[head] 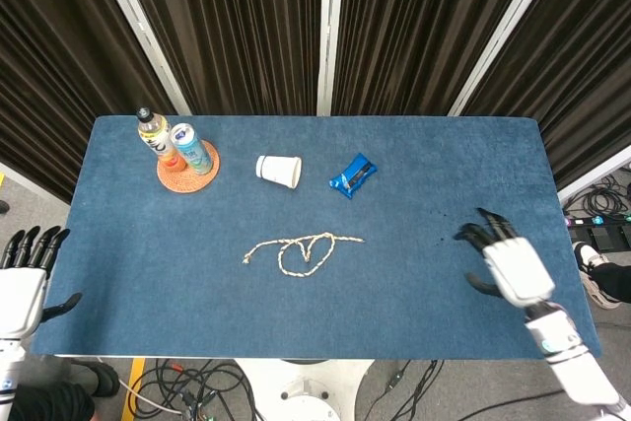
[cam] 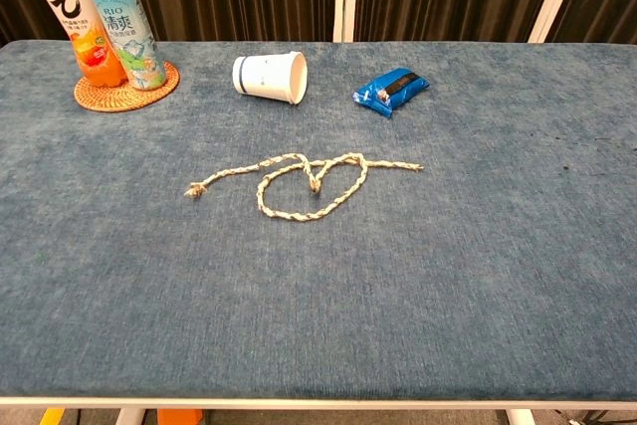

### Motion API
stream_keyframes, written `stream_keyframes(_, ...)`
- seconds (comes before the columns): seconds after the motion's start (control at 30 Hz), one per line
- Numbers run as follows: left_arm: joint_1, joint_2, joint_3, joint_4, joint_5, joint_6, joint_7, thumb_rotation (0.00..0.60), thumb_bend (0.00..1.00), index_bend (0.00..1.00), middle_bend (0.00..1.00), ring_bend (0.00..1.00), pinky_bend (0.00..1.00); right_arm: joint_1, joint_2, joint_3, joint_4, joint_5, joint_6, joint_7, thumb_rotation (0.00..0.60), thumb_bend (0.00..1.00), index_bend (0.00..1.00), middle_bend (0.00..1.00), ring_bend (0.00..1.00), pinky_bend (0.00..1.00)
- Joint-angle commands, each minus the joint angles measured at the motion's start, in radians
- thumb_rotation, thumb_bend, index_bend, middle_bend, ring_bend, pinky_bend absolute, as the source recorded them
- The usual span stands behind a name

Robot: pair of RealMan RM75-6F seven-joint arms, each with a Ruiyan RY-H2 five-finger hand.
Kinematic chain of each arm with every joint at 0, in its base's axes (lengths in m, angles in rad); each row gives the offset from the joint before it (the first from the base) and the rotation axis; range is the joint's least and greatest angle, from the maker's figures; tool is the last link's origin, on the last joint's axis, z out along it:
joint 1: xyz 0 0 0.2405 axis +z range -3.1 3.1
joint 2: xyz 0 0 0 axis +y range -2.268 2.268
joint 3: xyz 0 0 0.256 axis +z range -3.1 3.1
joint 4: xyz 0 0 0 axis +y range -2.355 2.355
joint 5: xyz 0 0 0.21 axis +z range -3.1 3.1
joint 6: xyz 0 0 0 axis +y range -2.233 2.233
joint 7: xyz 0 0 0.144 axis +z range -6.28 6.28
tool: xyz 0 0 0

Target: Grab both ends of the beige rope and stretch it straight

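The beige rope (head: 301, 249) lies looped on the blue table (head: 424, 175) near its middle, its frayed left end at the lower left and its right end pointing right; the chest view shows the same rope (cam: 299, 186). My right hand (head: 513, 268) hovers over the table's right part, fingers spread, holding nothing, well right of the rope. My left hand (head: 22, 278) stays off the table's left edge, fingers spread and empty. Neither hand appears in the chest view.
A white paper cup (head: 278, 170) lies on its side behind the rope, with a blue snack packet (head: 353, 175) to its right. A bottle (head: 156, 137) and a can (head: 191, 148) stand on a woven coaster (head: 187, 167) at the back left.
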Motion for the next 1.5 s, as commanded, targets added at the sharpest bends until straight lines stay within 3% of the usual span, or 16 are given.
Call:
stream_keyframes(0.03,0.001,0.001,0.001,0.003,0.0,0.001,-0.006,0.6,0.1,0.1,0.09,0.0,0.02,0.162,-0.109,0.07,0.03,0.06,-0.183,-0.033,0.6,0.16,0.34,0.26,0.03,0.11)
stream_keyframes(0.23,0.004,0.004,0.001,0.018,-0.003,0.0,-0.024,0.6,0.1,0.1,0.09,0.0,0.02,0.305,-0.287,0.118,0.146,0.186,-0.332,-0.153,0.6,0.16,0.37,0.26,0.03,0.11)
stream_keyframes(0.67,-0.003,-0.006,-0.001,0.051,-0.009,-0.018,-0.06,0.6,0.1,0.1,0.09,0.0,0.02,0.422,-0.577,0.127,0.434,0.36,-0.385,-0.268,0.6,0.16,0.44,0.28,0.03,0.11)
stream_keyframes(1.07,-0.002,-0.014,0.0,0.069,-0.017,-0.025,-0.081,0.6,0.1,0.1,0.09,0.0,0.02,0.464,-0.685,0.116,0.583,0.379,-0.384,-0.247,0.6,0.19,0.5,0.28,0.03,0.1)
stream_keyframes(1.5,-0.009,-0.022,-0.001,0.092,-0.017,-0.037,-0.099,0.6,0.1,0.1,0.09,0.0,0.02,0.46,-0.703,0.089,0.617,0.35,-0.354,-0.212,0.6,0.22,0.54,0.27,0.03,0.08)
